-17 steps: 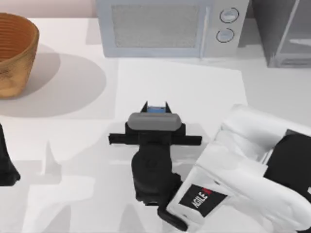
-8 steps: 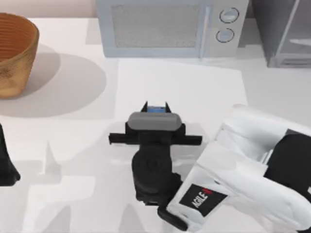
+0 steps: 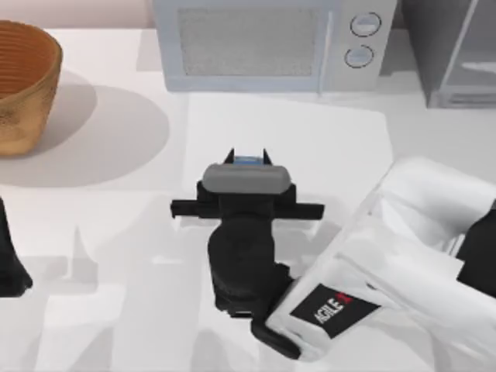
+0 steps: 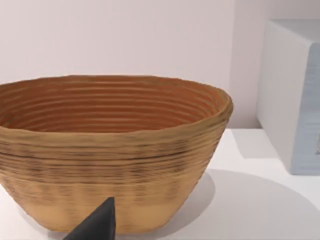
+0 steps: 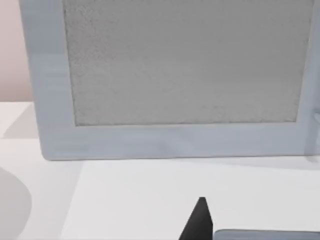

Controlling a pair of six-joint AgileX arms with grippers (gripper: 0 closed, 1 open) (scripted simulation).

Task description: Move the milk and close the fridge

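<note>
From above, the right tool (image 3: pixel 246 157) sits mid-tabletop (image 3: pixel 101 209), its two dark fingers pinching the milk (image 3: pixel 248 161). Just a sliver of the carton's blue top shows between the fingers, because the grey wrist housing covers the rest. Beyond the tool stands the light blue-grey microwave (image 3: pixel 263 43), its two knobs toward the tool's right. Farther right of that, at the picture's corner, is the fridge (image 3: pixel 453 46), cut off by the edge, so how its door stands cannot be made out. Far to the tool's left is a woven basket (image 3: pixel 23 85), also cropped. The left tool (image 3: pixel 12 263) is parked at the left edge, a dark shape mostly out of view; whether its fingers are spread or pressed together I cannot tell.

The left wrist view looks straight at the basket (image 4: pixel 110 150), with one dark fingertip poking in at the frame edge and a slab of the microwave's side (image 4: pixel 292 95) beside it.

The right wrist view faces the microwave door (image 5: pixel 180 75) across bare tabletop (image 5: pixel 125 200). One dark fingertip (image 5: pixel 198 220) juts up, with a pale grey-blue strip beside it that is too cropped to identify.
</note>
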